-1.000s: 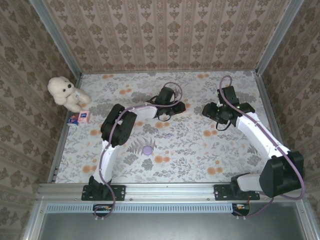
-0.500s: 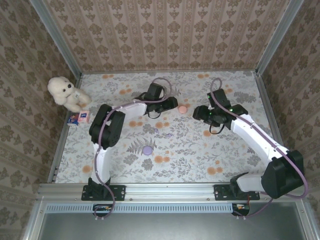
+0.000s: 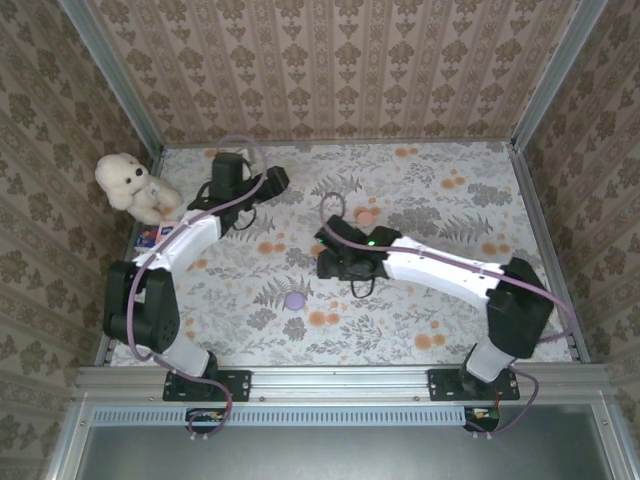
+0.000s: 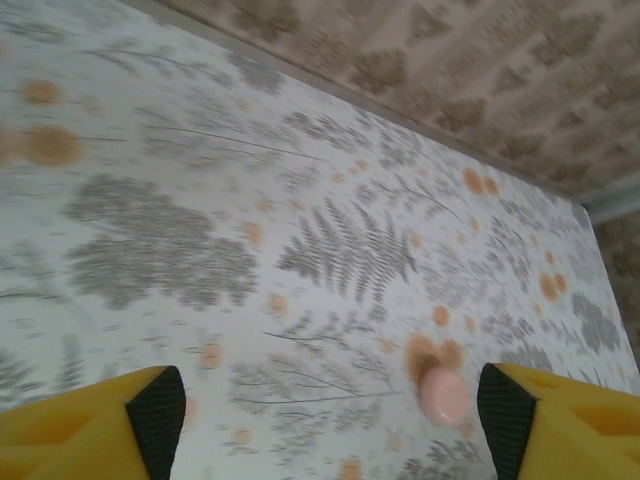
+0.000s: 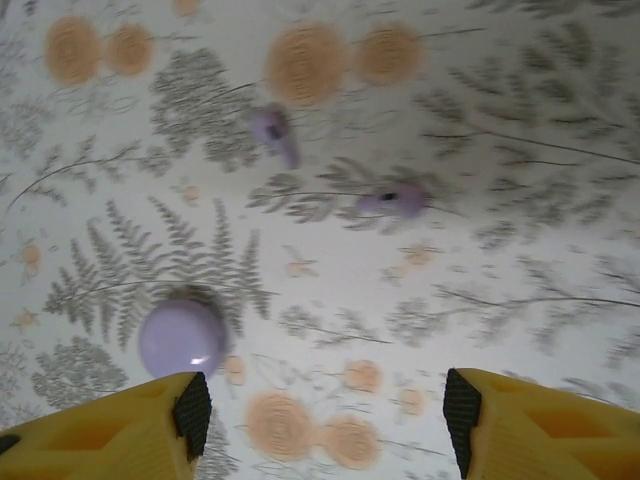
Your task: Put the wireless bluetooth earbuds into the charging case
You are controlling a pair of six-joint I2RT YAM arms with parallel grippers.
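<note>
— Lilac earbud (image 5: 395,200) and a second earbud (image 5: 272,130), both loose on the floral cloth (image 5: 330,290), near the purple case (image 5: 182,337) but not touching it. Seeing the change?

— Hard to miss. Right pincer (image 5: 325,425): has swung across from well to the right of the purple case and now hangs near it. Left pincer (image 4: 330,410): has drawn away, now well beyond the purple case and to its left.

— Meaning what for the job?

— Probably a swap of roles, with the pick-up left to the right arm. No earbud in the purple case yet, judging by the two on the cloth. Cannot tell whether open or closed.

— And the pincers themselves?

— Both spread wide, gripping nothing. From the right wrist, purple case just ahead of one finger (image 5: 190,415). Lilac earbud and second earbud farther out past the purple case, roughly in line with the gap between the fingers, still well apart from them.

— Pink case (image 3: 367,216)?

— Beyond the purple case and to its right, lying alone.
</note>
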